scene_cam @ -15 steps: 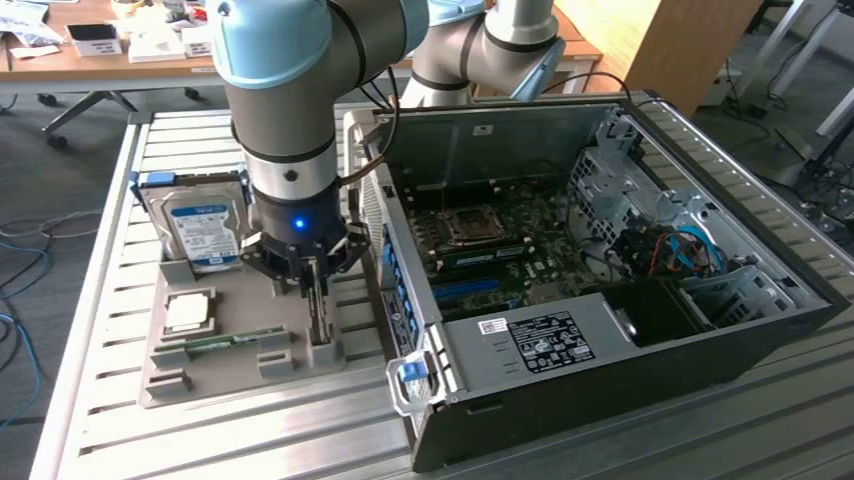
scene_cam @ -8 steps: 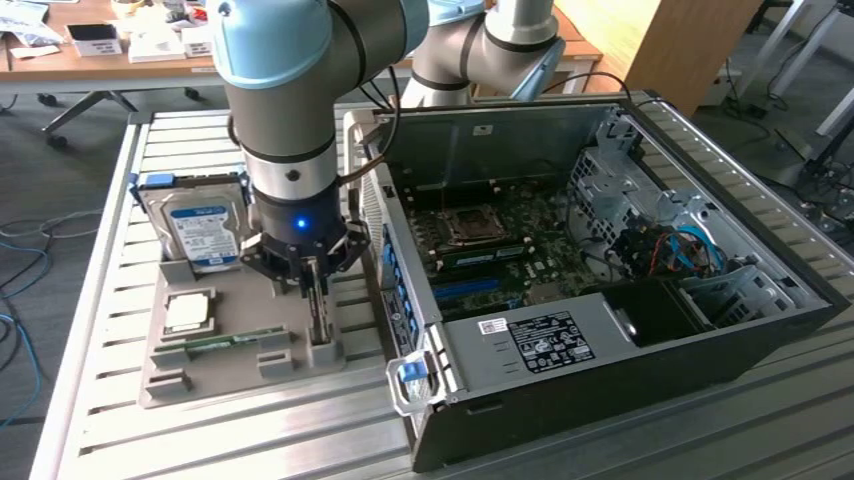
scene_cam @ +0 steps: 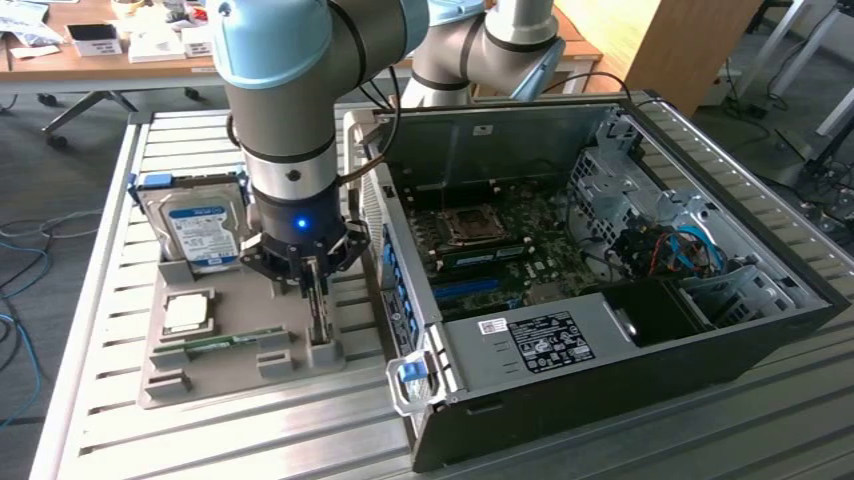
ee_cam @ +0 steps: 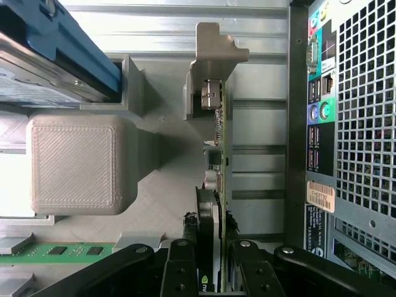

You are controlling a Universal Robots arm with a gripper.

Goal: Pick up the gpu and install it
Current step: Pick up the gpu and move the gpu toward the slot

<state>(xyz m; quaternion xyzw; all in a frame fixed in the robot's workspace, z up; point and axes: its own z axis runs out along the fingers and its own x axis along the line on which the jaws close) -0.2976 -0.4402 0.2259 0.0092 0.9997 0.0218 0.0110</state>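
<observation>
The gpu is a thin dark card standing on edge in a slot of the grey holder tray, close beside the open computer case. My gripper comes down onto it from above. In the wrist view the gpu runs away from me, its silver bracket at the far end. The black fingers press against both faces of the card, so my gripper is shut on it. Whether the card's lower edge still rests in its slot is hidden.
On the same tray stand a silver hard drive with a blue-white label, a CPU and a green memory stick. The case's rear port panel lies right next to the card. The motherboard is exposed inside the case.
</observation>
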